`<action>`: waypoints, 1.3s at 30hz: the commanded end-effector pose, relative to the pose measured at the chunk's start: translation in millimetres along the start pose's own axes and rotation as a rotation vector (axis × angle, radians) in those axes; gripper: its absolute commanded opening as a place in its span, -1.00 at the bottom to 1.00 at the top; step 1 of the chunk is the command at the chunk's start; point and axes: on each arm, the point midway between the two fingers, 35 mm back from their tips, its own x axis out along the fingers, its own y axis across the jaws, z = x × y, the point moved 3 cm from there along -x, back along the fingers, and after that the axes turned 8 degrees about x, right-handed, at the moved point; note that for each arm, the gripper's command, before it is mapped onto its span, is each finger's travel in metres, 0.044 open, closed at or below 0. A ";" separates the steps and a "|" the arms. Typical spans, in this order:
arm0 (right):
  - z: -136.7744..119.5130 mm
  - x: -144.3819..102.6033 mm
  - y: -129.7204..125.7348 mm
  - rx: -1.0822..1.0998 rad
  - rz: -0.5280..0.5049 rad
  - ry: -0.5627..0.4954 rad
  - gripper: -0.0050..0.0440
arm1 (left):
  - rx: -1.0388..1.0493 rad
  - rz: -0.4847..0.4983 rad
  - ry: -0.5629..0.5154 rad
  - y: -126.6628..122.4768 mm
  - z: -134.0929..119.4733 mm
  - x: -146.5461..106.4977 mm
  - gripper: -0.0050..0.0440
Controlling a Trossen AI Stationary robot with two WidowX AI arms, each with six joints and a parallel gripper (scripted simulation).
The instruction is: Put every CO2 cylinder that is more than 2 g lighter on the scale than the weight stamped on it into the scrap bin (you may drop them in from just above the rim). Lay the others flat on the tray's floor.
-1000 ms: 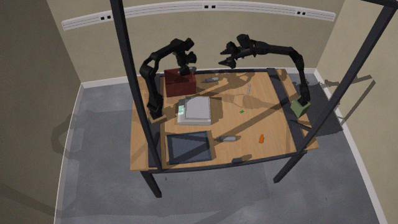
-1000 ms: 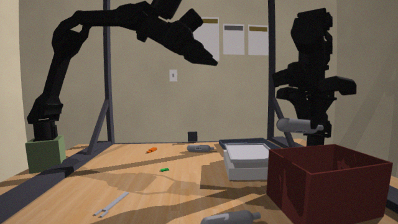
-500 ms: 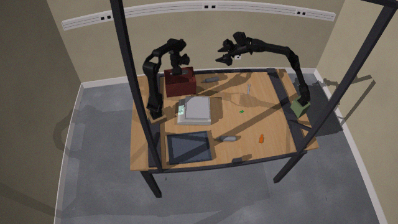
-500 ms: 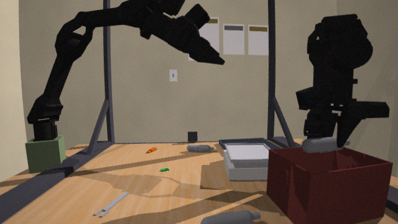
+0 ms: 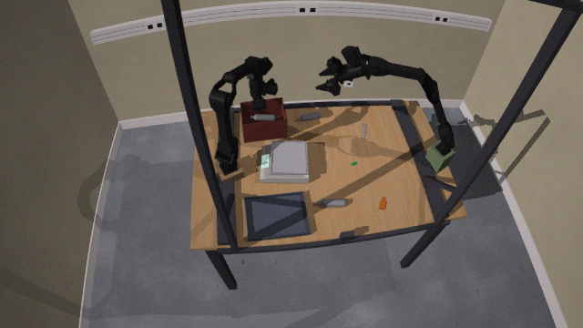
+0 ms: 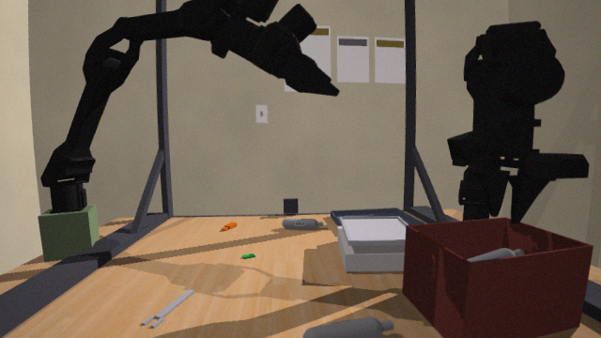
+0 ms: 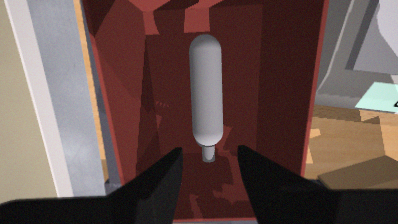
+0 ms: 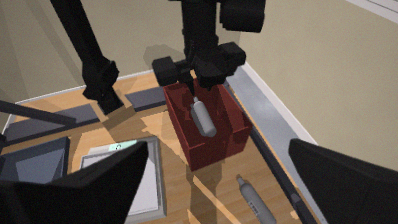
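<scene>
My left gripper [image 5: 258, 108] [image 6: 505, 218] [image 7: 210, 152] is part open over the dark red scrap bin [image 5: 265, 133] [image 6: 526, 291] [image 8: 216, 156]. A grey CO2 cylinder [image 5: 264, 117] [image 7: 206, 90] [image 8: 204, 119] is inside the bin's opening, below the fingers and free of them; whether it has come to rest is unclear. It may hide another beneath. One cylinder [image 5: 310, 117] [image 6: 347, 329] [image 8: 257, 202] lies beside the bin, another [image 5: 334, 203] [image 6: 300, 224] near the blue tray [image 5: 277, 195]. The tray holds no cylinder. The scale [image 5: 289, 157] holds none; its display is too small to read. My right gripper [image 5: 319, 80] [image 8: 219, 147] is open, empty and high.
A wrench [image 5: 364, 130] [image 6: 169, 307], a green piece [image 5: 353, 163] [image 6: 249, 256] and an orange piece [image 5: 383, 203] [image 6: 229, 226] lie on the table. The scale stands between bin and tray. Dark frame posts rise at the table's sides.
</scene>
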 end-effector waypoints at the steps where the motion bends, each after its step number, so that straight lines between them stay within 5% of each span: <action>1: 14.4 -13.6 3.0 0.000 0.006 -0.038 1.00 | 0.000 0.015 -0.011 1.5 -1.0 -4.3 0.09; 10: 14.4 -13.6 3.0 0.000 0.006 -0.038 1.00 | 0.000 0.015 -0.010 2.7 1.0 -52.7 0.97; 21: 7.3 -36.2 28.1 -0.024 0.048 -0.038 1.00 | 0.035 0.013 -0.041 -32.9 20.7 -44.4 1.00; 27: -21.7 -86.0 79.2 -0.085 0.147 -0.032 1.00 | 0.108 0.003 -0.093 -92.8 61.0 -27.5 1.00; 29: -21.7 -86.0 79.2 -0.085 0.147 -0.032 1.00 | 0.108 0.003 -0.093 -92.8 61.0 -27.5 1.00; 39: -83.9 -163.8 130.0 -0.169 0.301 -0.034 1.00 | 0.211 -0.014 -0.144 -177.0 120.0 1.8 1.00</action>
